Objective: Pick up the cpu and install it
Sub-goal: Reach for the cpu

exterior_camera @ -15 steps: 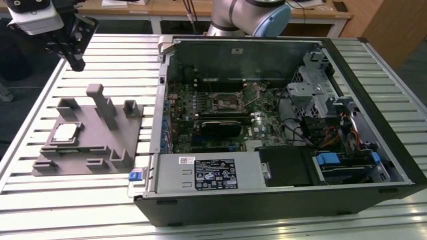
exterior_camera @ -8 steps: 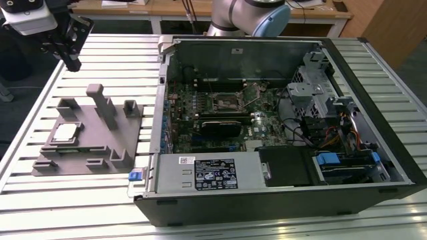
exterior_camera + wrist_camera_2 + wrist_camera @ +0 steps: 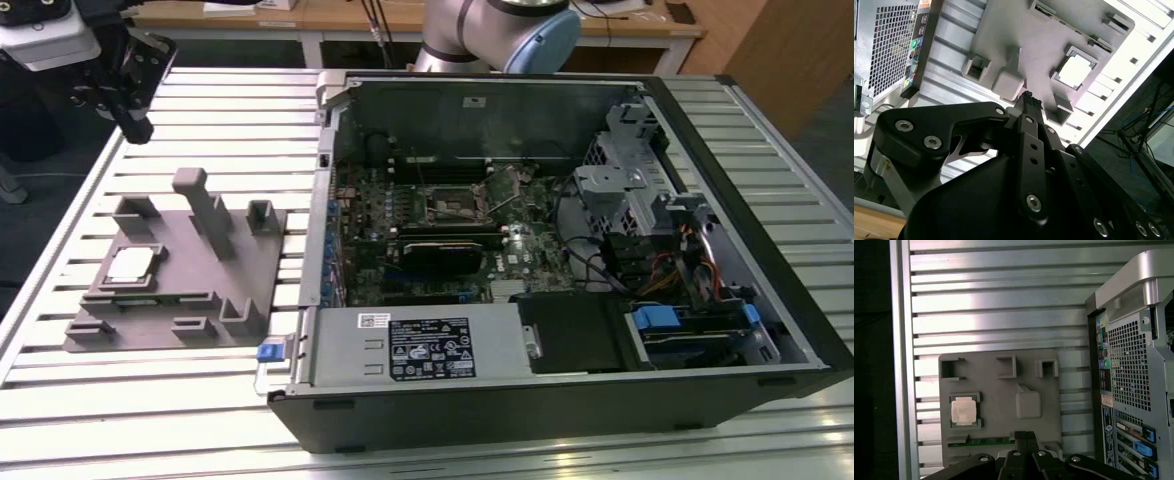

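Observation:
The cpu (image 3: pixel 134 264), a small square chip with a pale silver top, lies flat in a recess of the grey fixture (image 3: pixel 187 295) on the slatted table, at the exterior view's left. Both wrist views look down on the cpu (image 3: pixel 1074 71) (image 3: pixel 963 411) in the fixture (image 3: pixel 1044 40) (image 3: pixel 999 390). My gripper (image 3: pixel 138 130) hangs above the table beyond the fixture's far end, well clear of the chip. It is shut with nothing in it, the black fingers pressed together in both wrist views (image 3: pixel 1028 98) (image 3: pixel 1025 436).
An open computer case (image 3: pixel 561 400) lies on its side to the exterior view's right of the fixture. Its motherboard shows a square socket (image 3: pixel 450 205) near the middle. Upright tabs (image 3: pixel 200 200) rise from the fixture. The table's edge (image 3: pixel 901 365) runs beside the fixture.

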Motion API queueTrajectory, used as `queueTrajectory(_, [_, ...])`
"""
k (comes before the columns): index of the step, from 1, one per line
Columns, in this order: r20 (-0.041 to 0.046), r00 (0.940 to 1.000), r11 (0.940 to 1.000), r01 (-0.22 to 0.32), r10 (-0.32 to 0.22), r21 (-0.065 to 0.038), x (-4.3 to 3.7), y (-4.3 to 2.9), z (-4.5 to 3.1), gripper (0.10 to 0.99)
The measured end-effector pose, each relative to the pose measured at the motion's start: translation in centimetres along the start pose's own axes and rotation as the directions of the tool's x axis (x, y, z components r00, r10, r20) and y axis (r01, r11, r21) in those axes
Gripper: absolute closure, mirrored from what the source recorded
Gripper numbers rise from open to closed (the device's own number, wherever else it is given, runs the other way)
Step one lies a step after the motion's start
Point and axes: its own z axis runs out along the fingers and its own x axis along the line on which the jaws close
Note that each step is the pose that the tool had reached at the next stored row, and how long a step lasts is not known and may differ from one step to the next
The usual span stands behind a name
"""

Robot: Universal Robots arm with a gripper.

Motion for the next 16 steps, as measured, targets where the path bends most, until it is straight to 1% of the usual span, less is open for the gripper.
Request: queueTrajectory(16, [0.0001, 1.0, 1.0, 0.0, 0.0, 0.0, 1.66, -0.13, 0.05, 0.98])
